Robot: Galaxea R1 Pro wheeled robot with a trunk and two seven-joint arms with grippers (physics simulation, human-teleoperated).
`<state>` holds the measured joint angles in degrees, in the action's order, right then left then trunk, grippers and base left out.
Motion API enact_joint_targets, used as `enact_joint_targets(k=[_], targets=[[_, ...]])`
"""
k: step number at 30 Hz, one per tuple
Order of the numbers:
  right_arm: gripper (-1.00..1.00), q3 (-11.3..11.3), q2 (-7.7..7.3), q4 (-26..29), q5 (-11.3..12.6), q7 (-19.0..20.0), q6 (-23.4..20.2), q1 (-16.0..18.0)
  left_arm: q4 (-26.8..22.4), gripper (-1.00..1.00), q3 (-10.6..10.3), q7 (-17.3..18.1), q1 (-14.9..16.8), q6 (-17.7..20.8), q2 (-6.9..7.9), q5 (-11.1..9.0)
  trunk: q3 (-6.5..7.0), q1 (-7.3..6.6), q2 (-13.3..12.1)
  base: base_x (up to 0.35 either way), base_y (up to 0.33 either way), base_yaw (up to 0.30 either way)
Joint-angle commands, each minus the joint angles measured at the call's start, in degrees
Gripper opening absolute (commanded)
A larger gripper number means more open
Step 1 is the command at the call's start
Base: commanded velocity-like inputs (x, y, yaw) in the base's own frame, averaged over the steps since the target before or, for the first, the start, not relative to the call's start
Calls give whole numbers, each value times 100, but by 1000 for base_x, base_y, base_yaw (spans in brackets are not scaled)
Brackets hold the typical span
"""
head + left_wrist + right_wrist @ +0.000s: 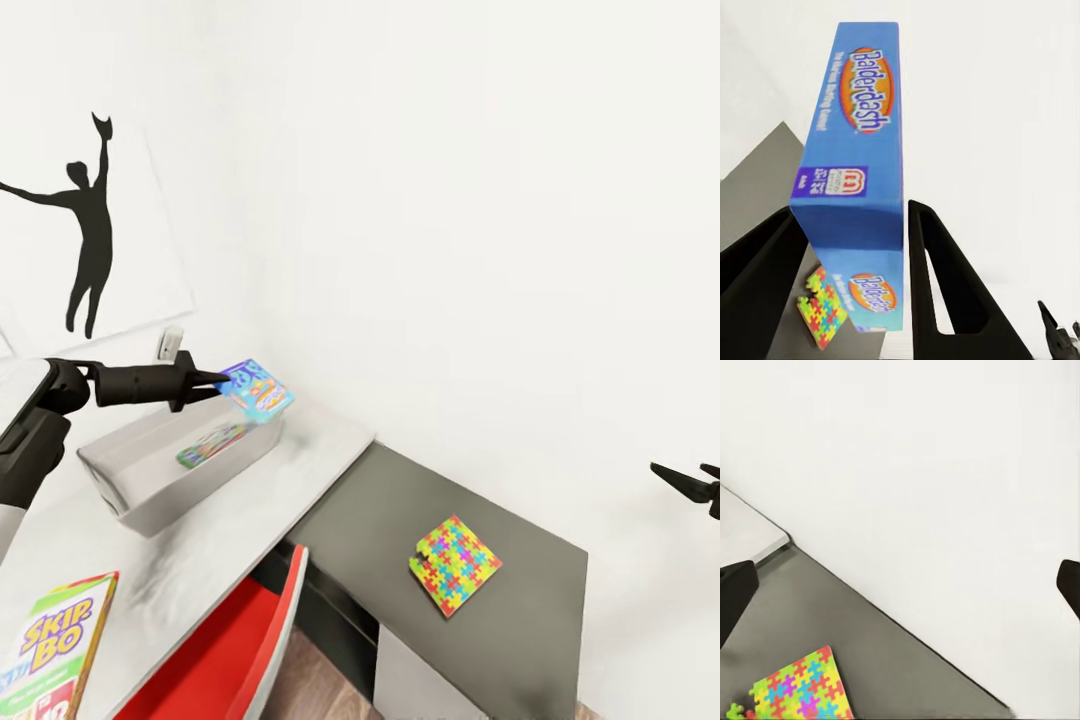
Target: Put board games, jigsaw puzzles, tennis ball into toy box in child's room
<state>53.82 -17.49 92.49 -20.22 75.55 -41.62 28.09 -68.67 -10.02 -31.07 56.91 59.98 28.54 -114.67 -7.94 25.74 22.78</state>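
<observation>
White walls, corner of a room; wall poster (pixel 90 225) with a black dancer silhouette on the left. Light grey-white table (pixel 200 530) runs into a lower dark grey tabletop (pixel 500 620) on the right. Red chair (pixel 240 660) tucked under the front edge of the light table.

Grey open toy box (pixel 150 470) sits on the light table, one colourful boxed game already lying inside (pixel 212 445).

Left gripper (pixel 222 380) reaches over the box's far end, fingers clamped on a blue Balderdash board game (pixel 859 142), held in the air above the box, tilted. Left wrist view: orange logo on the spine, both black fingers (pixel 937 277) pressed on its sides.

Skip-Bo box (pixel 55 650) lies flat at the near left edge of the light table, green and yellow.

Multicoloured jigsaw puzzle (pixel 455 565) flat on the dark tabletop, well apart from the toy box.

Right gripper (pixel 690 482) hangs over the right end of the dark tabletop, jaws spread, holding nothing.
</observation>
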Motion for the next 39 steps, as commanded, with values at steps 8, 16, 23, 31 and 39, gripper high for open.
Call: enact_joint_targets(k=[8,16,23,31,39], targets=[[100,-19,77,4,-63,87,-14,11,22,-100,27,-22,-159,-37,143,-20,-13,4,14,142,120,-173],[100,-23,232,5,-56,165,92,46,279,-100,69,221,-226,-129,222,468,-13,4,14,0,0,0],[100,-23,232,5,-56,165,92,46,279,-100,69,443,-226,-129,222,561,-13,4,14,0,0,0],[100,-1,251,5,-52,99,27,38,214,-100,54,569,-257,-84,209,501,-13,4,14,0,0,0],[100,-53,278,6,-46,-7,-49,12,-44,-100,68,310,-310,-60,211,228,-13,4,14,0,0,0]])
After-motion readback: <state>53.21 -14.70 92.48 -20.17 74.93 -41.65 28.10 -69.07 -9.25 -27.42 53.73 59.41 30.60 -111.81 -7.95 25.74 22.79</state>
